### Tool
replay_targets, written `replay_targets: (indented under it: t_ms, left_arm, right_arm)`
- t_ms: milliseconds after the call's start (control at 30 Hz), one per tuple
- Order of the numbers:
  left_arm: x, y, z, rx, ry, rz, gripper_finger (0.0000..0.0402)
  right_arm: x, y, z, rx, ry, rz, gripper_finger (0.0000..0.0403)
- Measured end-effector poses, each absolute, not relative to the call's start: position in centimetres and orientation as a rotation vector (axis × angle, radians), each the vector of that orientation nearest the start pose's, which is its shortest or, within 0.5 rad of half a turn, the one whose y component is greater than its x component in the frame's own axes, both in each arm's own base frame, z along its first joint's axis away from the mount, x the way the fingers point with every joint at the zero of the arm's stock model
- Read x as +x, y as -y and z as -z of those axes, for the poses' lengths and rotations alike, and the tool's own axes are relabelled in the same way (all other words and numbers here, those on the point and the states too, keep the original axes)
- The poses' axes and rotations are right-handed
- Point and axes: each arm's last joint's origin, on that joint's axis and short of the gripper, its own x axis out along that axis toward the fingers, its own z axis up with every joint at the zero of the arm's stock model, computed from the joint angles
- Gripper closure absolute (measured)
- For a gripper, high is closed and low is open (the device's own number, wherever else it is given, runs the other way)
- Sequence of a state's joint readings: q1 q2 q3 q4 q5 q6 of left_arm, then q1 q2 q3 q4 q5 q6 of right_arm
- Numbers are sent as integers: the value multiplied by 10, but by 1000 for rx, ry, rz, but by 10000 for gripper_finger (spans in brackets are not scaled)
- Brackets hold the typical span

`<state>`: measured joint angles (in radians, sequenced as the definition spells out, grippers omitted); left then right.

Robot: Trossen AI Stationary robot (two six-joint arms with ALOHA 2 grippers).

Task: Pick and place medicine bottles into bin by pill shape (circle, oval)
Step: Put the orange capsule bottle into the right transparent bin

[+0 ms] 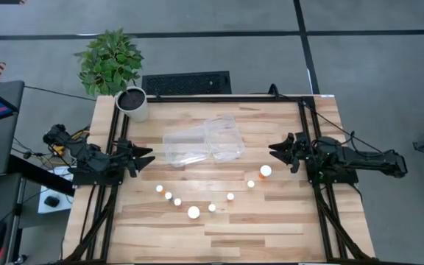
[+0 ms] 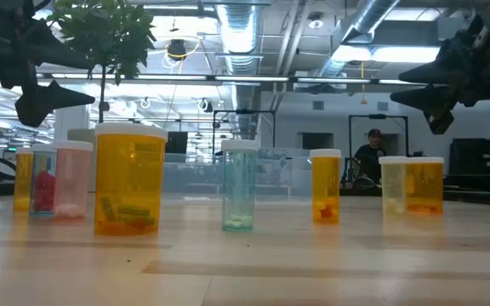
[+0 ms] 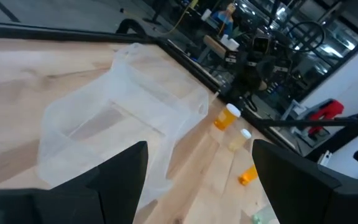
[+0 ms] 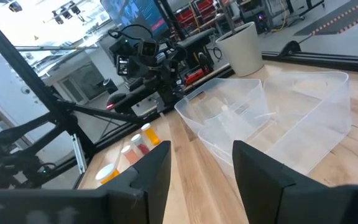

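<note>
The medicine bottles [image 1: 193, 212] stand upright in a loose arc across the near half of the table [image 1: 271, 235], white caps up — roughly eight caps show from above, running from one near the left arm round through a larger one at the bottom of the curve and up to another larger one [image 1: 266, 171] just in front of the right gripper. At table level they read as orange and paler translucent tubes with pills lying at the bottom; pill shape cannot be told from here. None is in the bin [image 1: 202, 141], the clear two-compartment tray that sits beyond the arc, near the table's middle, slightly askew and holding nothing.

The left gripper [image 1: 144, 158] hovers at the left edge, fingers spread wide with nothing between them, pointing toward the bin. The right gripper [image 1: 280, 153] hovers at the right edge, likewise open and holding nothing. A white pot [image 1: 133, 104] with a plant stands at the far left corner, clear of the work.

Sorting looks not yet begun — neither arm is reaching for a bottle yet. The next move probably calls for one arm to drop over a bottle, close around its body below the cap without knocking its neighbours, and choose the compartment by pill shape.
</note>
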<state>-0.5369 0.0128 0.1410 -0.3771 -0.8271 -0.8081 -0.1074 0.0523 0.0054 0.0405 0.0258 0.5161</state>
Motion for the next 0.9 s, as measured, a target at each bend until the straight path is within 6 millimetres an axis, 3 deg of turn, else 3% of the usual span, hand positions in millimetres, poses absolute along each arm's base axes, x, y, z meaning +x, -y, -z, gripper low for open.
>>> replay_targets:
  t_ms: [200, 333, 667, 900]
  left_arm:
    - [75, 18, -177, -568, -31, -429, 119]
    - [76, 18, -181, -550, 4, -448, 119]
    - [79, 24, -205, -552, 118, -207, 119]
    - [74, 21, -222, -517, 144, -198, 119]
  right_arm:
    - [99, 12, -171, 492, 61, 128, 223]
    - [97, 11, -185, 425, 136, 112, 222]
    - [93, 12, -220, 280, 187, 153, 221]
    - [103, 15, -254, 172, 156, 229, 201]
